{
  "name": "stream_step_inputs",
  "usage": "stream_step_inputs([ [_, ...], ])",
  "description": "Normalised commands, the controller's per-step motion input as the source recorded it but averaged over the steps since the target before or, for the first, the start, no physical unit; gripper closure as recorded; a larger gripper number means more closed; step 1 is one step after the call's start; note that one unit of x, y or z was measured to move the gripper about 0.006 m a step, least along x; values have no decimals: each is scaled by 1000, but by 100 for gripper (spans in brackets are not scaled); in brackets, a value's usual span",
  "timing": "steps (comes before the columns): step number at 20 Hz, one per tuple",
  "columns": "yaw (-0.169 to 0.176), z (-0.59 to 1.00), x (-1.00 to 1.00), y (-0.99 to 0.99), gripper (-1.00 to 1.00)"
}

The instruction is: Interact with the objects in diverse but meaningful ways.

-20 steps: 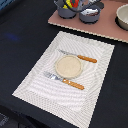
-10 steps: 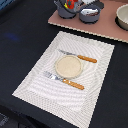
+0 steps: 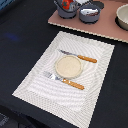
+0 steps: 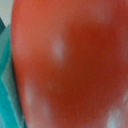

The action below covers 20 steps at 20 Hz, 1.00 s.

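We see a pale striped placemat (image 3: 67, 70) lying on a dark table (image 3: 20, 35). At its middle sits a small round cream plate (image 3: 68, 66). A knife (image 3: 79, 56) with an orange handle lies just beside the plate on its far side, and a fork (image 3: 64, 80) with an orange handle lies just beside it on the near side.

Beyond the placemat, a pinkish-brown tray (image 3: 85, 26) runs along the far edge of the table. On it stand two grey pots: one (image 3: 66, 9) toward the exterior view's left, with something red held in front of it, and a second (image 3: 90, 12) just beside it holding a white piece. A pale bowl (image 3: 122, 17) is cut off by the frame at the exterior view's right.

In the wrist view, a glossy red tomato (image 4: 70, 65) fills almost the whole picture, blurred from closeness, with a strip of teal (image 4: 7, 95) showing at one edge. It is probably the red item in front of the pot, though we cannot be sure.

The arm and the gripper are hard to make out in either view, but the gripper's fingers are most likely clamped on the tomato.
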Motion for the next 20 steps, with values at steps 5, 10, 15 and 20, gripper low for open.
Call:
stream_step_inputs([
  [5, 0, -162, -801, 163, 100],
  [10, 0, 153, -475, 244, 100],
  [15, 0, 41, -326, 229, 100],
  [20, 0, 93, -175, 240, 100],
])
